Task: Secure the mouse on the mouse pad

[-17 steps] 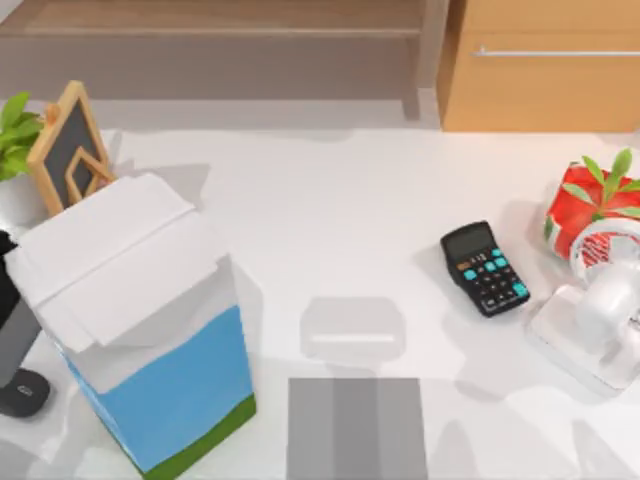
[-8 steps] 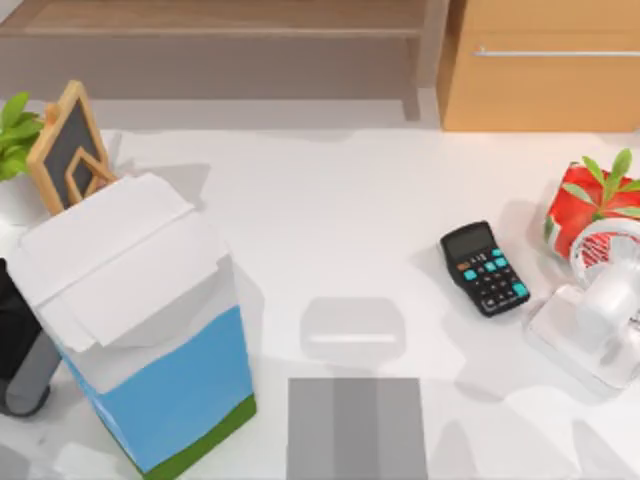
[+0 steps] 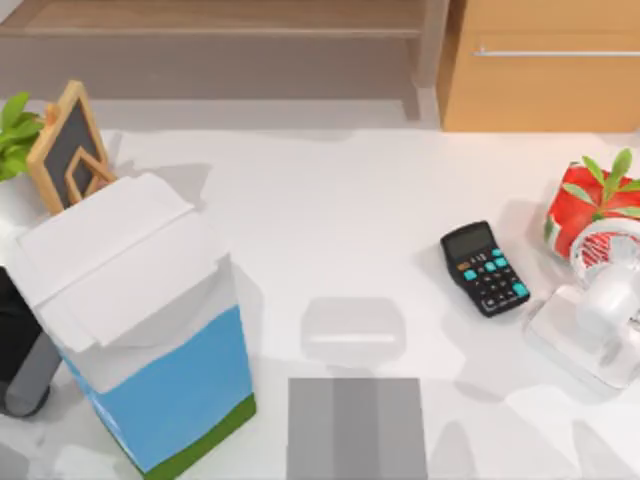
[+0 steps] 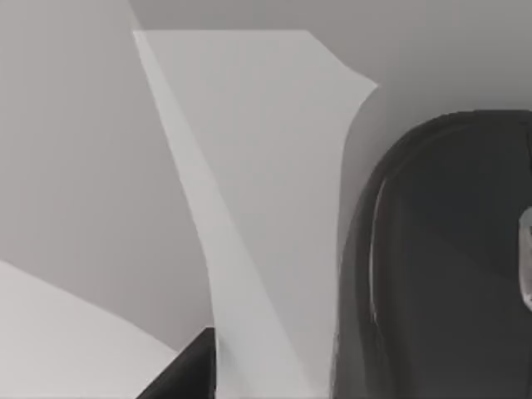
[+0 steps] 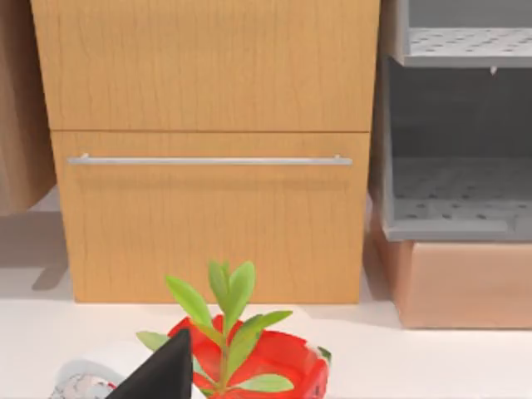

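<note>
One calculator [image 3: 485,268]; one mouse pad [image 3: 356,427]

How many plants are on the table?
2. One plant sits at the table's far left edge, behind the little chalkboard. The other plant grows from the red pot at the far right. The big box could hide more.

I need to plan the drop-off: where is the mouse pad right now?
In the top view the mouse pad lies flat at the table's near edge, about mid-width, right of the blue-and-white carton and down-left of the calculator.
</note>
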You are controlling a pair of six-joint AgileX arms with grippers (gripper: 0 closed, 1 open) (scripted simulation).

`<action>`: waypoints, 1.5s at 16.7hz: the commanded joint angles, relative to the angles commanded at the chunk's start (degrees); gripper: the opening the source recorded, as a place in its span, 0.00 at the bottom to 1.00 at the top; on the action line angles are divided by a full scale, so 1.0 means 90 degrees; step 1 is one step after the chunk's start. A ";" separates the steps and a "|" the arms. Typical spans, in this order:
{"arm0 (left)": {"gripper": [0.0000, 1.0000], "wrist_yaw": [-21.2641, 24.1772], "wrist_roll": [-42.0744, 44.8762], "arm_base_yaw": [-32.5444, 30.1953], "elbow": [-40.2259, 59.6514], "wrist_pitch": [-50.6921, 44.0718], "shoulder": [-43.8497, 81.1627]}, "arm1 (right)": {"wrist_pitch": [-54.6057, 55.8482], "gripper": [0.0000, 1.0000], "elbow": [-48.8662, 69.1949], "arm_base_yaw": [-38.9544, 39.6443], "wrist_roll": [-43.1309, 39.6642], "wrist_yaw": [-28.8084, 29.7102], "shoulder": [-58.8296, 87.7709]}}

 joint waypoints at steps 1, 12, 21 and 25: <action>0.47 0.0000 0.0000 0.0000 0.0000 0.0000 0.0000 | 0.0000 1.00 0.0000 0.0000 0.0000 0.0000 0.0000; 0.00 0.0000 0.0000 0.0000 0.0000 0.0000 0.0000 | 0.0000 1.00 0.0000 0.0000 0.0000 0.0000 0.0000; 0.00 -0.0101 0.0087 0.0066 0.0698 -0.0959 -0.0385 | 0.0000 1.00 0.0000 0.0000 0.0000 0.0000 0.0000; 0.00 -0.0093 0.0033 0.0138 0.1430 -0.1986 -0.0839 | 0.0000 1.00 0.0000 0.0000 0.0000 0.0000 0.0000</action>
